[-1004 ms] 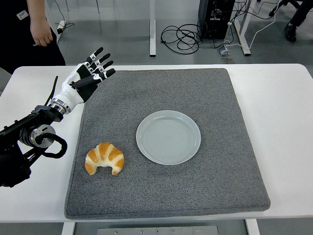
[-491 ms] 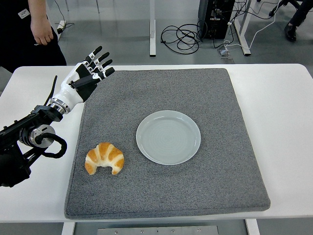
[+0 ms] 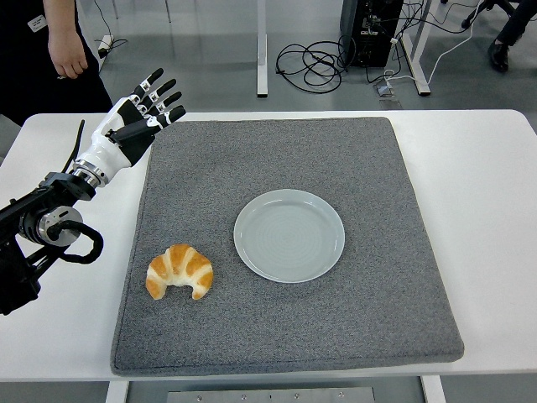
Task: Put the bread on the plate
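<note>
Left hand [image 3: 138, 117] spread wide, empty, far corner of mat [image 3: 386, 277]. Needs to drop near onto bread [image 3: 179, 271], grip sides gently, then over to plate [image 3: 289, 235].

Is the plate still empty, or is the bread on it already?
Empty. The plate shows only its bare surface; the croissant lies on the grey mat to the plate's left, apart from it.
</note>
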### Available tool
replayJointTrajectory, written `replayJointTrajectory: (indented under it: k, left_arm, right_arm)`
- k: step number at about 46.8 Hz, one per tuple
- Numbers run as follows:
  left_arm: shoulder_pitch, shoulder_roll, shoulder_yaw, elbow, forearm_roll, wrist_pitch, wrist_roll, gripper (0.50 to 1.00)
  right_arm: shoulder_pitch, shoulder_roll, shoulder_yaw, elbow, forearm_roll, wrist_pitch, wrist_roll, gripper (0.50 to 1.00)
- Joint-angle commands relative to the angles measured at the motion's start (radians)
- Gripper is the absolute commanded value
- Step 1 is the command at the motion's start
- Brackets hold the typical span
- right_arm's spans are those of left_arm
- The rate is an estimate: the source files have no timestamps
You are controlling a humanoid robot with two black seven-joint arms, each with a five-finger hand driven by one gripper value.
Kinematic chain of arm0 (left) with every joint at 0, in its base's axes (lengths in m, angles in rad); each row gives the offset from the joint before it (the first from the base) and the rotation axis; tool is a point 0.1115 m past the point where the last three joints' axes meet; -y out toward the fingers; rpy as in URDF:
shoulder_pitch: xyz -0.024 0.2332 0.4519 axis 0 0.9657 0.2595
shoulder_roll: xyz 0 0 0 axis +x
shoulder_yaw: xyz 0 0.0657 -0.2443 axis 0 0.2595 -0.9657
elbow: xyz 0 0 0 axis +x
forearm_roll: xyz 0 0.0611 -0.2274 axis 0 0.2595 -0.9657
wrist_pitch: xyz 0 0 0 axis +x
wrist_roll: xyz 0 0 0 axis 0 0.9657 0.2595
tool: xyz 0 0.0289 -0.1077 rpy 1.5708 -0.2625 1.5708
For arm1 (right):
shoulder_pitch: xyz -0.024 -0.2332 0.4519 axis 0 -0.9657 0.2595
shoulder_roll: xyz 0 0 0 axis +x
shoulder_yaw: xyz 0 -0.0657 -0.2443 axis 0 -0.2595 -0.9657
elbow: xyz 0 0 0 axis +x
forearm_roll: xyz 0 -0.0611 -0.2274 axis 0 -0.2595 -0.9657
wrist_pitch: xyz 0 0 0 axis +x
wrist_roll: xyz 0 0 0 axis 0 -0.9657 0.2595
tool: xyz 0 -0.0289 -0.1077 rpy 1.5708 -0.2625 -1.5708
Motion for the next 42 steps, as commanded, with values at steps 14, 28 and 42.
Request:
replayJointTrajectory:
  k: [14, 28, 42]
  left_arm:
    - [-0.090, 0.098, 0.063, -0.122, 0.071, 0.071, 0.007, 0.936]
    - [-0.248, 0.204, 0.247, -0.293, 0.131, 0.148, 0.030, 0.928]
    - [-0.493, 0.287, 0.515, -0.381, 0.169, 0.150, 0.046, 0.928]
  right_arm:
    - [0.000, 0.000, 0.000, 0.000, 0.000, 0.000, 0.000, 1.000]
    - [0.003, 0.000, 0.002, 0.000, 0.000, 0.000, 0.000, 1.000]
    - [0.003, 0.000, 0.002, 0.001, 0.000, 0.000, 0.000, 1.000]
